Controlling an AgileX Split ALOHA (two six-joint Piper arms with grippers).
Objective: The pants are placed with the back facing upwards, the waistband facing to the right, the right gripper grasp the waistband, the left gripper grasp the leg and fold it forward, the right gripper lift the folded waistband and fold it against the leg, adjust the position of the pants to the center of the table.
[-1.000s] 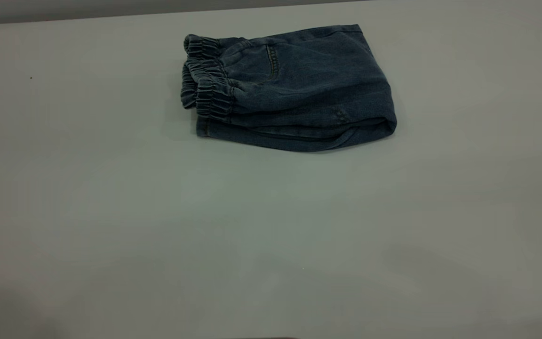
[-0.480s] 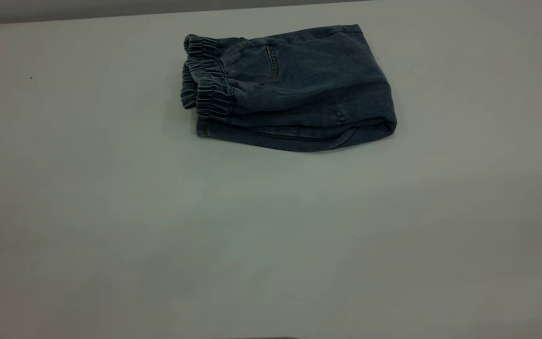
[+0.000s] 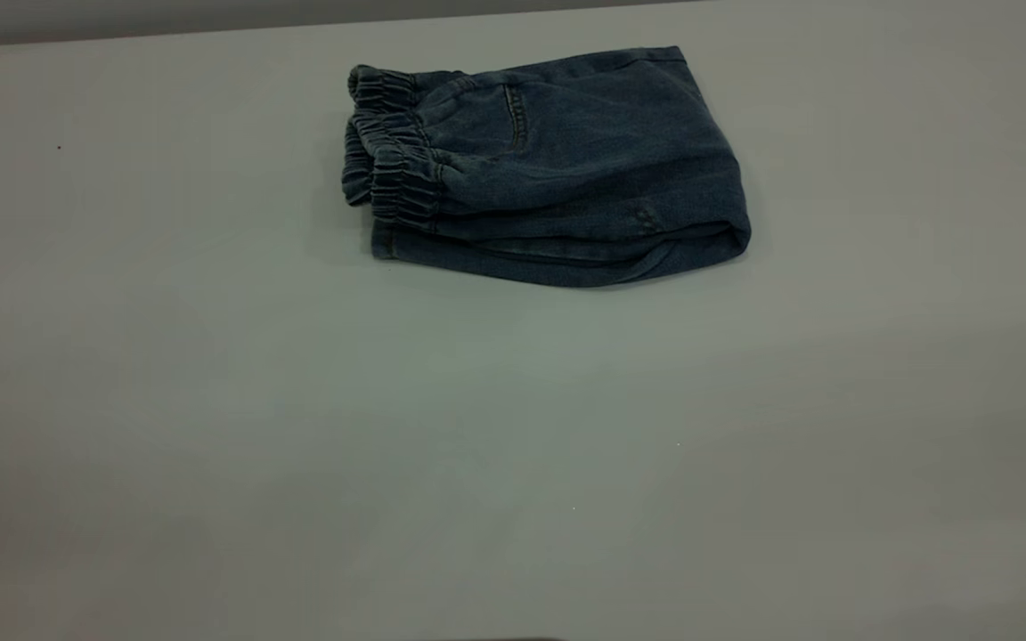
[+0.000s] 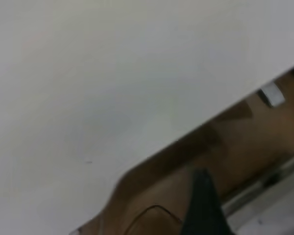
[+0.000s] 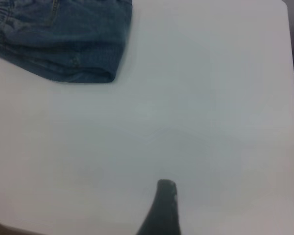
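Left end effector [image 4: 202, 205] over the worktop [image 3: 299, 427] edge, only one dark finger showing, grip state unreadable; folded pants [image 3: 557, 169] lying free toward the far side, waistband [image 3: 388, 165] at left; right end effector [image 5: 160, 208] well apart, state likewise unreadable.

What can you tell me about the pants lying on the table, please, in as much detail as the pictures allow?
The pants are blue denim, folded into a compact stack of layers lying flat on the table, toward its far side. The gathered, ruched waistband bunches at the exterior view's left end; the rounded fold is at the right. Tan stitching and a pocket seam show on top. Only the table touches them; no claw is near.
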